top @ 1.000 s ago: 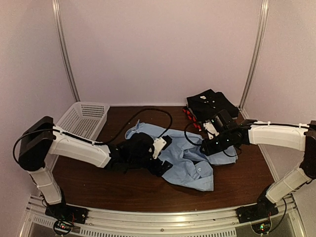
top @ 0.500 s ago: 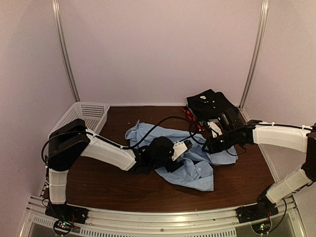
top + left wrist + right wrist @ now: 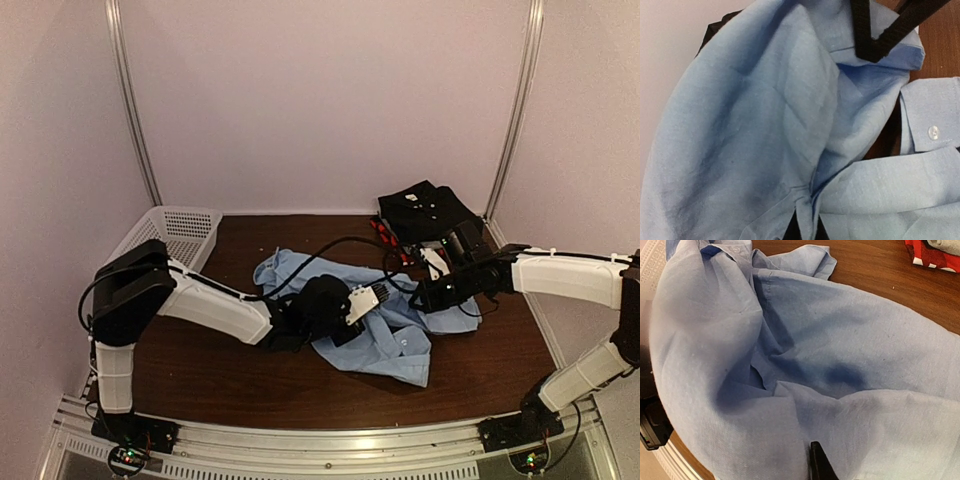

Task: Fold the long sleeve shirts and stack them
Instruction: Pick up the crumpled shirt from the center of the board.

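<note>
Left wrist view shows the light blue shirt (image 3: pixel 740 125) filling most of the frame, its cloth gathered into a tight pinch at the bottom centre. There the left pincer (image 3: pixel 806 224) is clamped on it, and only the dark tips of its fingers show. One white button sits on a placket at the right edge. At the upper right, the two dark fingers of the right pincer (image 3: pixel 875 49) meet on a folded edge of the same shirt, gripping it.

Right wrist view shows blue cloth draped close over the lens, with a single dark fingertip poking out at the bottom centre. In the upper right corner, part of the red-plaid shirt (image 3: pixel 932 255) lies on the brown surface (image 3: pixel 875 270), with a sliver of the grey shirt (image 3: pixel 946 244) on top of it.

From the top external view, the blue shirt lies crumpled at the centre of the surface, between the two arms that reach in from left and right. The folded black shirt (image 3: pixel 425 208) tops a pile at the upper right, near the back wall. A white mesh basket (image 3: pixel 165 240) stands at the left, apart from the blue shirt.
</note>
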